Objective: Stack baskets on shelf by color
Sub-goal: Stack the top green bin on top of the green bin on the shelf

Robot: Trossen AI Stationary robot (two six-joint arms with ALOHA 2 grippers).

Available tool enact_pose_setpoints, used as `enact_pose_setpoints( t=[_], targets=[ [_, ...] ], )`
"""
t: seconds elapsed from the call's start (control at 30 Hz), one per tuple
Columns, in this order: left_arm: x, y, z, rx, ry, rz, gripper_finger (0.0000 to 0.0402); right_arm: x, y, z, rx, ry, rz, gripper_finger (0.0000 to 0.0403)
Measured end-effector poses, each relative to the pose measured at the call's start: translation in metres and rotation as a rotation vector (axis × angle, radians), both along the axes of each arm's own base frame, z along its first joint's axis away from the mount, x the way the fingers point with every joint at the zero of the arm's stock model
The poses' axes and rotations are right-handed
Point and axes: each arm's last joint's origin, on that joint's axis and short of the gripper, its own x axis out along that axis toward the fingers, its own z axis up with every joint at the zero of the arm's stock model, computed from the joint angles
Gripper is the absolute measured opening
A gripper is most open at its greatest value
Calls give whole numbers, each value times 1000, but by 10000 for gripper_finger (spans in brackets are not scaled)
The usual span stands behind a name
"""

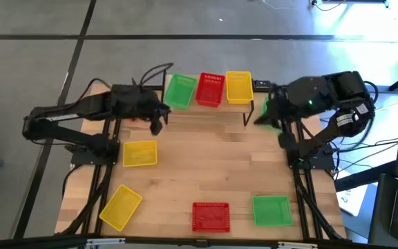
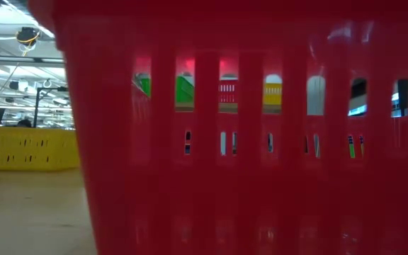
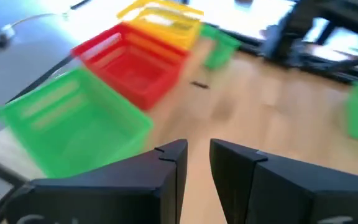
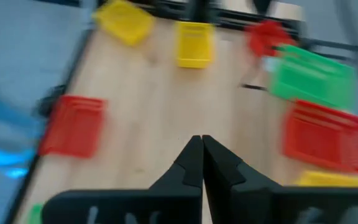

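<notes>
The left gripper (image 1: 159, 123) is a little open and holds nothing — the green basket (image 1: 179, 90) on the shelf (image 1: 213, 111) sits just beside it. The right gripper (image 1: 262, 119) is closed tight, empty.

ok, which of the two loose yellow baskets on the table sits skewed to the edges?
The yellow basket at the near left corner: it lies rotated diagonally. The other yellow basket, farther back, sits nearly square to the table.

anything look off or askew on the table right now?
Mostly tidy. On the wooden shelf, the green mesh basket sits slightly rotated beside the straighter red and yellow ones. On the table, the near-left yellow plastic basket lies clearly diagonal. Nothing looks spilled or damaged.
</notes>
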Motion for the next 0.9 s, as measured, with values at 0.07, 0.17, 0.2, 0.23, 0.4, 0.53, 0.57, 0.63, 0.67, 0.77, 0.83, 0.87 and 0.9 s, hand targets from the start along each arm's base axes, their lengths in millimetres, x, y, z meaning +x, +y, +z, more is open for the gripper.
enact_pose_setpoints(
  t=[0.07, 0.17, 0.2, 0.23, 0.4, 0.53, 0.57, 0.63, 0.67, 0.77, 0.83, 0.87, 0.9],
  targets=[
    [-1, -13, 3, -11, -24, -58, 60, -1, 8, -1, 33, 9, 49, 0],
    [-3, -30, 7, -27, -58, -135, 60, -5, 19, -8, 42, 44, 84, 0],
    [-3, -35, 7, -28, -64, -161, 60, -8, 22, -12, 42, 65, 96, 0],
    [-3, -40, 7, -30, -61, -184, 60, -11, 25, -17, 53, 88, 96, 0],
    [-3, -60, 6, -50, -64, -219, 60, -33, 27, -48, 81, 199, -42, 0],
    [-3, -69, 5, -62, -75, -192, 59, -51, 18, -70, 154, 230, -312, 0],
    [-3, -71, 5, -60, -74, -187, 59, -55, 16, -76, 180, 233, -385, 0],
    [-4, -75, 5, -51, -73, -185, 59, -62, 12, -87, 213, 242, -481, 0],
    [-5, -76, 5, -48, -76, -186, 59, -66, 11, -93, 228, 252, -513, 0],
    [-5, -79, 5, -39, -75, -191, 59, -77, 6, -111, 292, 284, -627, 0],
    [-5, -79, 5, -38, -75, -194, 59, -82, 3, -124, 327, 301, -721, 0],
    [-5, -79, 5, -38, -75, -194, 59, -83, 0, -132, 342, 313, -775, 0],
    [-5, -79, 5, -38, -75, -194, 59, -84, -2, -139, 355, 323, -829, 0]
  ],
)
